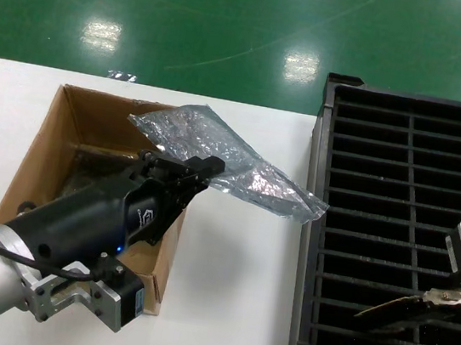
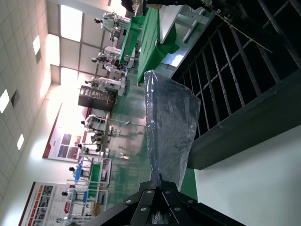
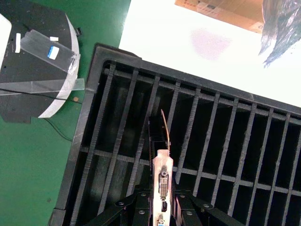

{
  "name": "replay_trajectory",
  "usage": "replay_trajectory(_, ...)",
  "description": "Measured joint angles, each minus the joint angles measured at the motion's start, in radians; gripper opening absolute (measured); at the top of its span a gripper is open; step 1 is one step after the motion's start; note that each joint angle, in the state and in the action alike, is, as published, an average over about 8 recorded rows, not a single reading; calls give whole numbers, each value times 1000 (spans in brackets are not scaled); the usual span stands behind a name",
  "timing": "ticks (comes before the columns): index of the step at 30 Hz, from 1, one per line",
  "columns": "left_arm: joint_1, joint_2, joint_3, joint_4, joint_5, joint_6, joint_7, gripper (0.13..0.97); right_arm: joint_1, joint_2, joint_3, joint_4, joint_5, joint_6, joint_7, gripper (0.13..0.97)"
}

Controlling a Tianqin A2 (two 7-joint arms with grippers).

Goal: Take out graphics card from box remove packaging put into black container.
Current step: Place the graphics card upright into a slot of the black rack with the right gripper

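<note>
The graphics card (image 3: 162, 181) is in my right end effector (image 1: 453, 300), clamped by its silver bracket end, and it hangs edge-down over the black container (image 1: 312, 235), above the slots near that container's near right corner. To seat it well I judge I must line the board's thin edge with one slot, parallel to the ribs, and lower it straight so the far end does not catch a rib; only once the board rests between ribs should I let go. In the right wrist view the board points down into a gap between two ribs, though I cannot tell if it touches yet. My right arm reaches in from the container's right side, wrist tipped downward. My left end effector (image 1: 180, 174) is closed on one end of the empty packaging (image 1: 232, 160), held up over the right wall of the box (image 1: 40, 154) on the desk (image 1: 231, 293), the bag trailing toward the container's left edge.
</note>
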Motion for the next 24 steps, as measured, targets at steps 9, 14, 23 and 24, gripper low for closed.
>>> replay_trajectory(9,0,0,0,0,0,0,0,139,-9,-4,0,-10,-17,0,-5,191)
replay_trajectory(14,0,0,0,0,0,0,0,139,-16,-18,0,-39,-41,0,-23,191)
replay_trajectory(23,0,0,0,0,0,0,0,139,-35,-51,0,-49,-71,0,-30,191)
replay_trajectory(24,0,0,0,0,0,0,0,139,-37,-56,0,-48,-74,0,-27,191)
